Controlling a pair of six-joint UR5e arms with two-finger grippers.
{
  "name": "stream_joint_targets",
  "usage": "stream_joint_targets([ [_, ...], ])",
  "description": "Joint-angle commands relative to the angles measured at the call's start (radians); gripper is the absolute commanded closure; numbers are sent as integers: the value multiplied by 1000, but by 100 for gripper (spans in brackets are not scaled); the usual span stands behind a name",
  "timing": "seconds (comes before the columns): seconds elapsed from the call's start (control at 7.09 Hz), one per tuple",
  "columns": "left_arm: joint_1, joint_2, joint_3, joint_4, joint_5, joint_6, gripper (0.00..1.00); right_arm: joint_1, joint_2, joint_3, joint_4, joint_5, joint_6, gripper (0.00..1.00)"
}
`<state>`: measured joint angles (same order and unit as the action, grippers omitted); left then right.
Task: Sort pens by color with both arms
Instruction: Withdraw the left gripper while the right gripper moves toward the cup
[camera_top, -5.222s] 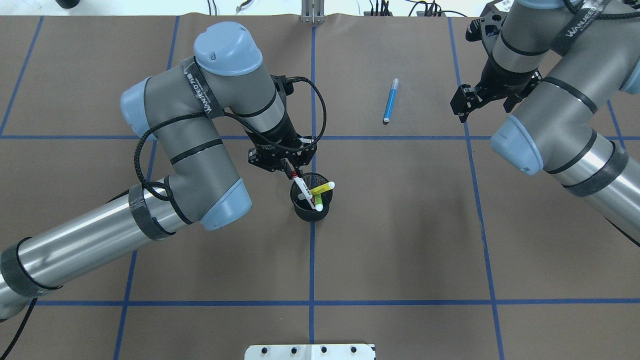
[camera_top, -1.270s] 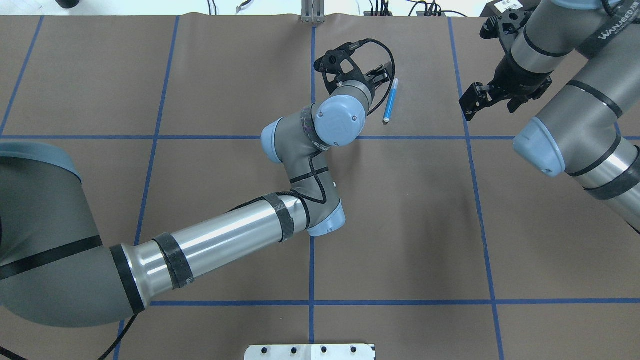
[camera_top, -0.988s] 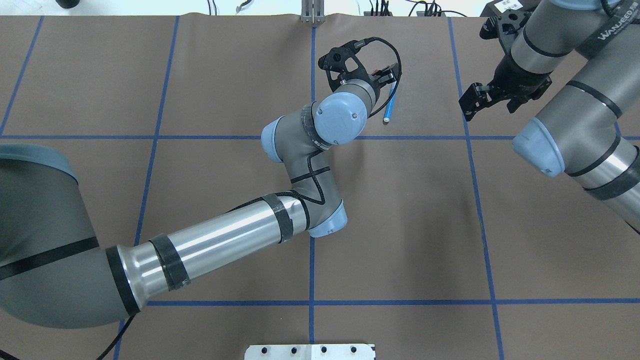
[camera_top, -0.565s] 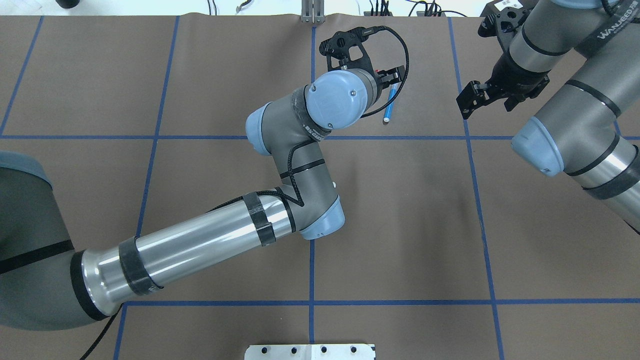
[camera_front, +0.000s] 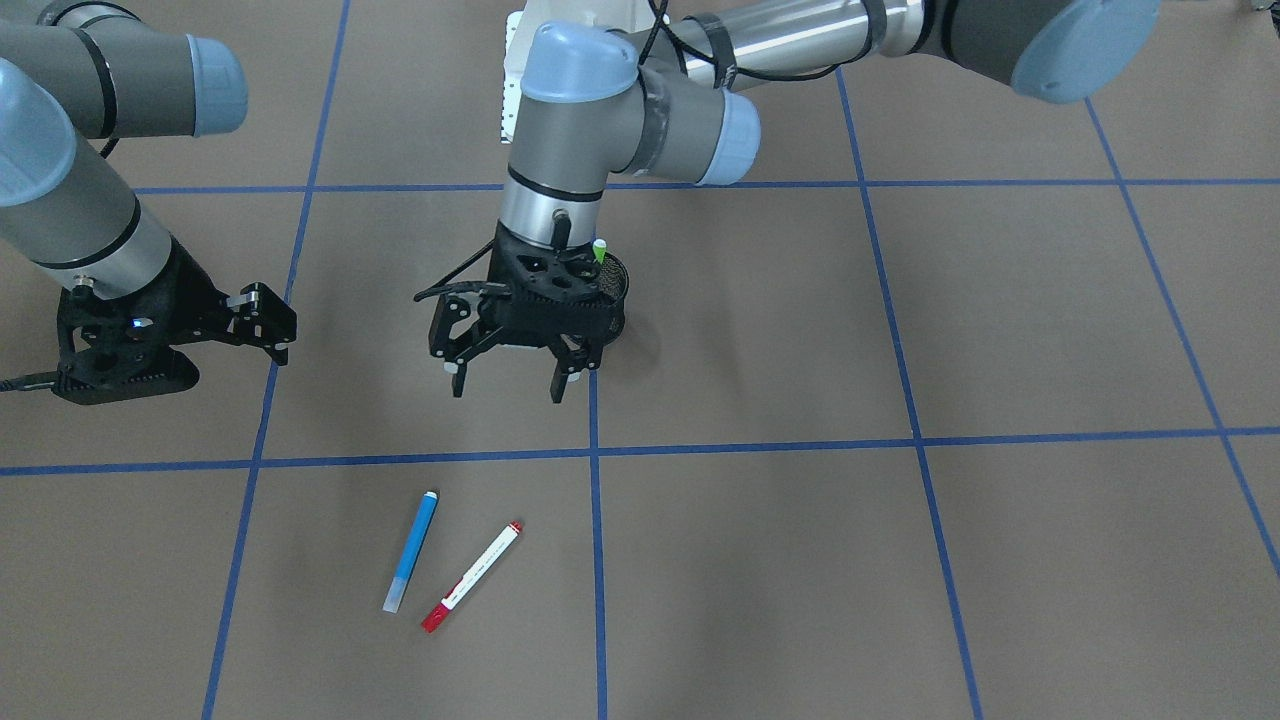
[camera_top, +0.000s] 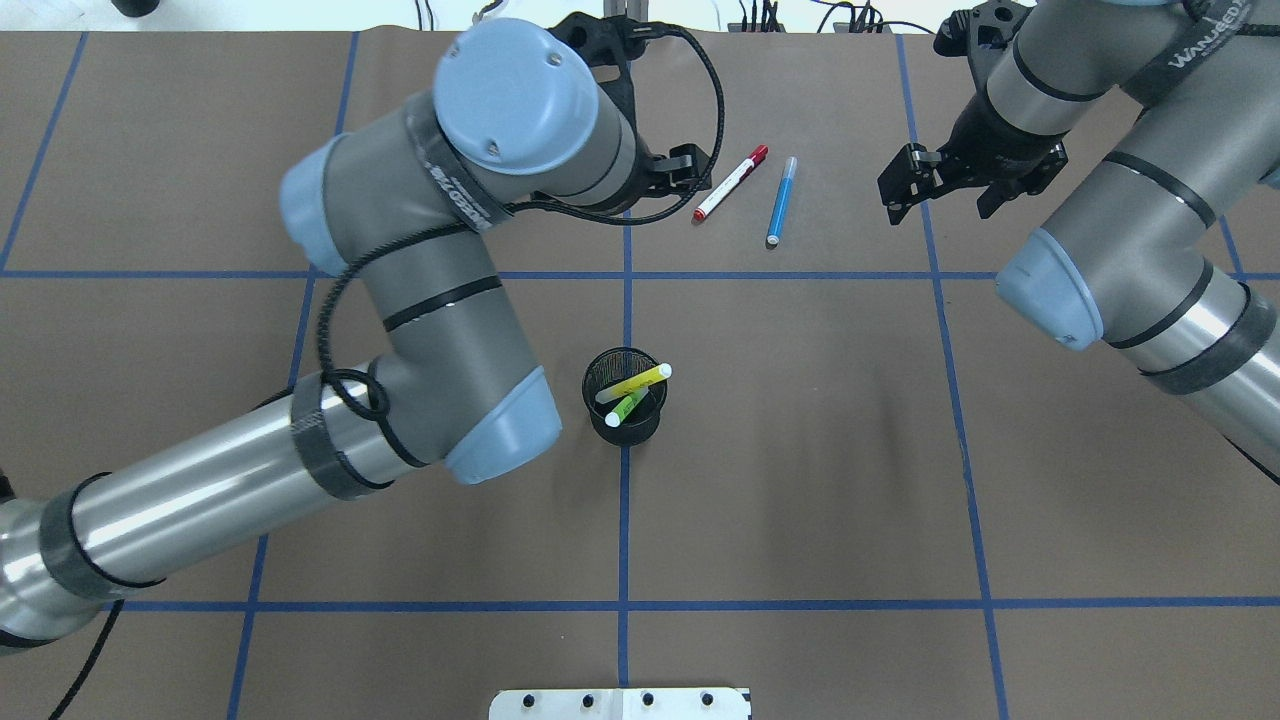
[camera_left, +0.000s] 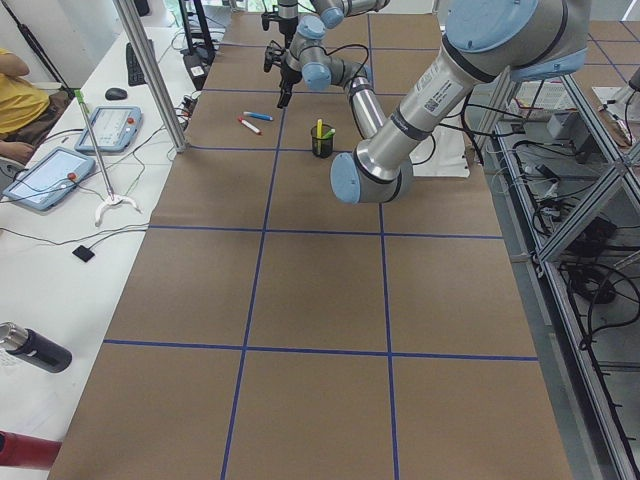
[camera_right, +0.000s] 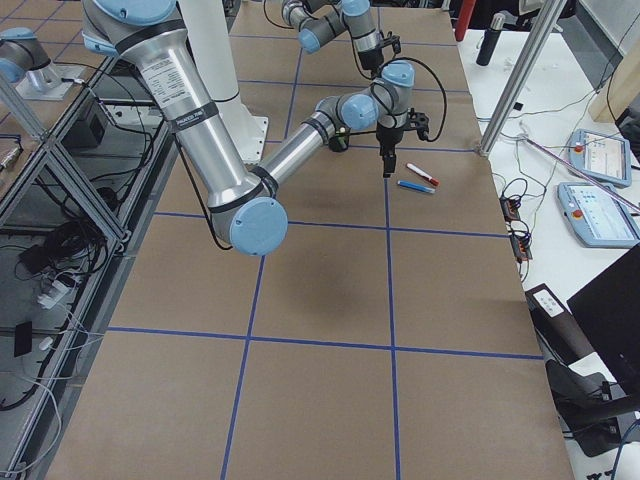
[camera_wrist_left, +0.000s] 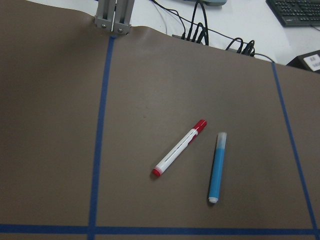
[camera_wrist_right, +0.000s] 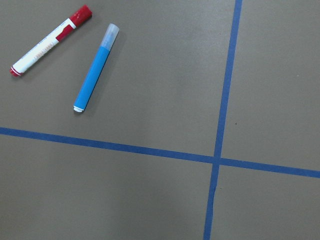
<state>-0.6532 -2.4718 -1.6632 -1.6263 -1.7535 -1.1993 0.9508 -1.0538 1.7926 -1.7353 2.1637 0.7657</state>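
Overhead, the wrist hides the left gripper (camera_front: 508, 385), but the front-facing view shows it spread and empty at centre frame; the right gripper (camera_top: 937, 203) hangs released too. The white, red-capped pen (camera_top: 731, 183) and the blue pen (camera_top: 781, 201) lie close but apart at upper centre. The yellow pen (camera_top: 635, 384) and green pen (camera_top: 626, 408) lean in the mesh cup (camera_top: 625, 433) at mid-frame.

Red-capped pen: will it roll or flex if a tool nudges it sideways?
The red-capped pen lies flat with a round, slim barrel, so it probably rolls if pushed sideways. Looks rigid plastic: likely stiff, light.
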Motion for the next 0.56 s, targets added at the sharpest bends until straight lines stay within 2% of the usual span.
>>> stream_joint_targets([
  [0.0,-107,65,-163,239,-212,213,0,-67,58,1,2,4,195,0],
  [0.42,-271,229,-181,237,-458,575,0,-183,161,-5,-4,-5,462,1],
])
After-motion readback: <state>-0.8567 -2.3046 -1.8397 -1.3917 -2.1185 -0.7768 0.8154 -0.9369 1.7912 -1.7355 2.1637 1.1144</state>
